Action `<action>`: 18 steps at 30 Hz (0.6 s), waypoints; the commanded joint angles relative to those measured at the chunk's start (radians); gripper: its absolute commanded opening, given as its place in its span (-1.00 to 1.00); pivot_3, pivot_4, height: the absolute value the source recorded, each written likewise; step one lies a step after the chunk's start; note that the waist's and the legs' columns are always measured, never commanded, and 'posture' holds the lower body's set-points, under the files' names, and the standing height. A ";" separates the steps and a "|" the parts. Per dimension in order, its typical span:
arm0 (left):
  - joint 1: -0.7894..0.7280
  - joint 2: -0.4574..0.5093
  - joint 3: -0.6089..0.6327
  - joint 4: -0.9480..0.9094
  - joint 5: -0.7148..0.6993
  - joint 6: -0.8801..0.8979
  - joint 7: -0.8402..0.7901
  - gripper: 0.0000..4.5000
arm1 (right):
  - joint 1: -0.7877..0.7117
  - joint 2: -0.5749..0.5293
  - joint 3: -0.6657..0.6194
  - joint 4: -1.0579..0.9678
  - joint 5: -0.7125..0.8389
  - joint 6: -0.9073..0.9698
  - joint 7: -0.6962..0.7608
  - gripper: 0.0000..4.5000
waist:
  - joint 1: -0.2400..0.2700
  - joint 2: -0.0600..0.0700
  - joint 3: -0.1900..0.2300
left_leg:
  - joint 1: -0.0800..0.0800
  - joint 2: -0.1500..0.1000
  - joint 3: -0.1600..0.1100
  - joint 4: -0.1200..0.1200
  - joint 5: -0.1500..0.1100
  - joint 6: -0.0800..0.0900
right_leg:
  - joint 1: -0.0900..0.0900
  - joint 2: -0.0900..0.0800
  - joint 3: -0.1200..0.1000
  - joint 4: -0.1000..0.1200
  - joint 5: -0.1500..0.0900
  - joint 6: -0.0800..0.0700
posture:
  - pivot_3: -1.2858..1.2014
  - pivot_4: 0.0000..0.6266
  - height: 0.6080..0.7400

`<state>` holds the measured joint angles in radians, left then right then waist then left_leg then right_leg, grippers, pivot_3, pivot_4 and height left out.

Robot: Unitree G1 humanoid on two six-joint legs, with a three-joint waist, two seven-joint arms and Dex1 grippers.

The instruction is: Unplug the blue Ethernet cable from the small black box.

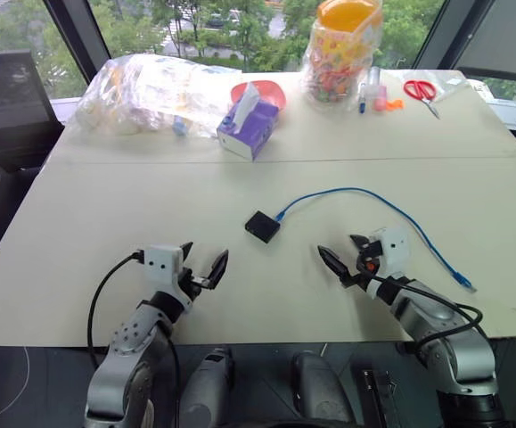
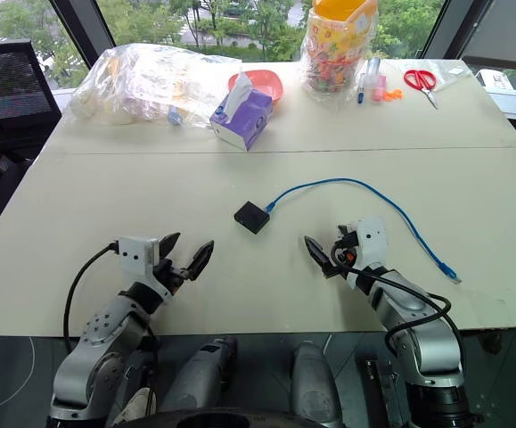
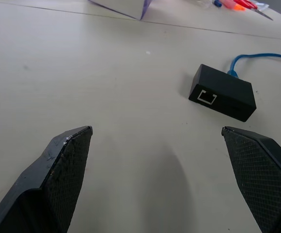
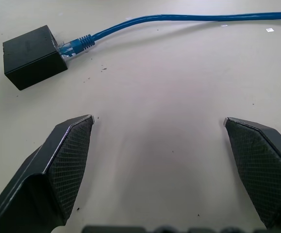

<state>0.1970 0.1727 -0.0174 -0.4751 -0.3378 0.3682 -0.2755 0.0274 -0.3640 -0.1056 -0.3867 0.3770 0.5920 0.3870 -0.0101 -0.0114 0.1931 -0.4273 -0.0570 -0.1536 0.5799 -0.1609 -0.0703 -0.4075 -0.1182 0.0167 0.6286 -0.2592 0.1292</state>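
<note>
Blue Ethernet cable [image 1: 364, 197] sits plugged into the small black box [image 1: 263, 226] mid-table [image 1: 106, 232], arcing away rightward to its free plug. We've got our left end effector [image 1: 202, 265] and right end effector [image 1: 347, 259] spread wide, empty, flanking the box, likely so one steadies, one pulls.

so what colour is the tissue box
Purple tissue box with a white tissue sticking out, clearest in the left eye view.
</note>
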 commanded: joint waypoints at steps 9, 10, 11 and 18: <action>-0.032 -0.008 0.000 -0.045 -0.069 0.022 -0.030 0.98 | -0.068 -0.053 0.010 -0.013 -0.027 -0.044 0.046 1.00 | 0.000 0.000 0.000 | 0.000 0.000 0.000 0.000 0.000 0.000 | 0.000 0.000 0.000 0.000 0.000 0.000 | 0.03 -0.52 0.82; -0.039 0.001 -0.001 -0.047 -0.074 0.028 -0.039 0.98 | -0.077 -0.063 0.014 -0.017 -0.027 -0.042 0.055 1.00 | 0.000 0.000 0.000 | 0.000 0.000 0.000 0.000 0.000 0.000 | 0.000 0.000 0.000 0.000 0.000 0.000 | 0.03 -0.52 0.82; -0.048 0.012 0.003 -0.047 -0.082 0.035 -0.048 0.98 | -0.087 -0.073 0.016 -0.022 -0.019 -0.033 0.066 1.00 | 0.000 0.000 0.000 | 0.000 0.000 0.000 0.000 0.000 0.000 | 0.000 0.000 0.000 0.000 0.000 0.000 | 0.03 -0.52 0.82; -0.095 0.143 0.066 -0.068 -0.221 0.145 -0.163 0.98 | -0.220 -0.254 0.045 -0.022 0.061 0.062 0.278 1.00 | -0.002 0.000 0.000 | 0.000 0.000 0.000 0.000 0.000 0.000 | 0.000 0.000 0.000 0.001 0.000 0.000 | 0.03 -0.52 0.82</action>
<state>0.1101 0.2943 0.0236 -0.5029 -0.5127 0.4929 -0.4048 -0.1585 -0.5899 -0.0552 -0.3810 0.3989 0.6330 0.6101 -0.0121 -0.0113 0.1932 -0.4266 -0.0570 -0.1534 0.5803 -0.1606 -0.0699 -0.4074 -0.1179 0.0166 0.6296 -0.2592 0.1292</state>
